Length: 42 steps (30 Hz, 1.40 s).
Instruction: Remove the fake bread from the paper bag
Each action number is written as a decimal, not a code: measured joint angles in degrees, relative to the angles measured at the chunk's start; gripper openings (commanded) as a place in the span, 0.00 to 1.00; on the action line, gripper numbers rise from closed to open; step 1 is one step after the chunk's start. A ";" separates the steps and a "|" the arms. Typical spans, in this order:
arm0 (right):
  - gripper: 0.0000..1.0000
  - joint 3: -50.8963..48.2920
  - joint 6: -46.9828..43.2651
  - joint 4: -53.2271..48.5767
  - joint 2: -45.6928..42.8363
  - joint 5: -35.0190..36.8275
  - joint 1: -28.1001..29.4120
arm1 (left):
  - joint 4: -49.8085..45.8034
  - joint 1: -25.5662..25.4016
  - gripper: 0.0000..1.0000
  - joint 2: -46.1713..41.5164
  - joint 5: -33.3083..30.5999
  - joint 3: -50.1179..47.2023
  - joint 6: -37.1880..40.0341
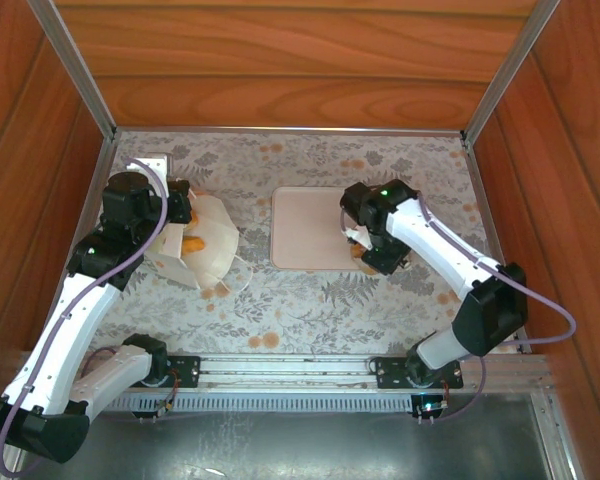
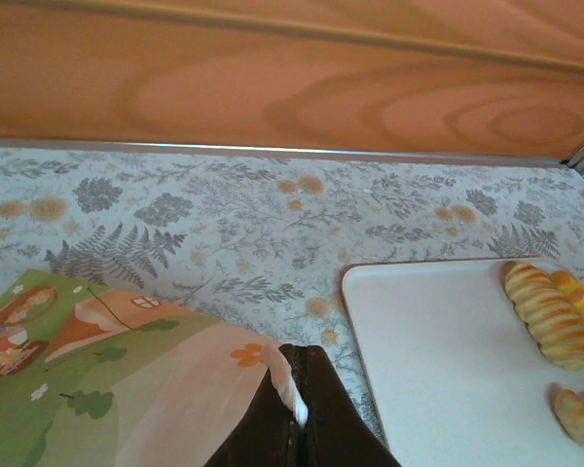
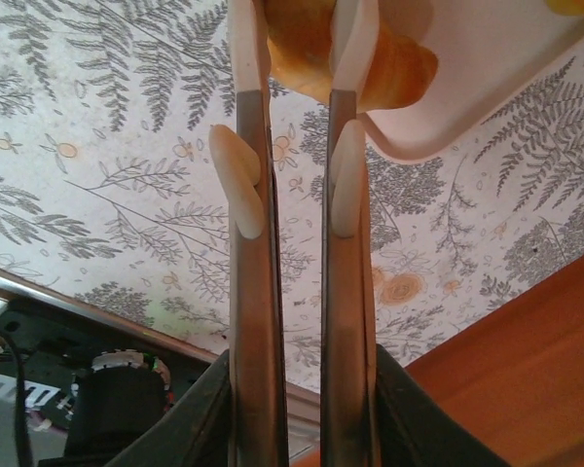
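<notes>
We see left gripper [image 2: 299, 375] pinched shut on paper bag [image 2: 127, 389] rim, likely to pin bag steady and keep mouth open for partner's reach. Fake bread [image 1: 192, 241] inside bag, just beside that gripper. Right gripper [image 3: 297, 39] over tray [image 3: 487, 58] corner, jaws narrowly apart astride bread piece [image 3: 399, 70]; we cannot tell if squeezed. Its long axis seems crosswise to jaws. Ridged roll [image 2: 547, 313] ahead-right of left gripper, lying diagonal.

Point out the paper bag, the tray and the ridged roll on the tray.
paper bag [image 2: 97, 389]: left wrist view, on its green printed front.
tray [image 2: 438, 370]: left wrist view, on its bare middle.
ridged roll [image 2: 545, 316]: left wrist view, on its ribbed top.
</notes>
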 measured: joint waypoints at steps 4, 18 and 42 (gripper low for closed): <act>0.32 0.04 -2.80 1.97 -0.07 0.13 -2.47 | 0.37 0.02 0.00 -0.02 0.02 -0.46 0.02; 0.34 -3.56 -11.21 7.21 -2.99 2.19 -5.62 | 0.90 0.04 0.00 -0.04 0.07 -1.86 0.00; 0.42 -7.21 -14.47 10.10 -6.40 2.62 -8.44 | 1.60 0.37 0.00 -0.48 0.20 -2.25 -0.11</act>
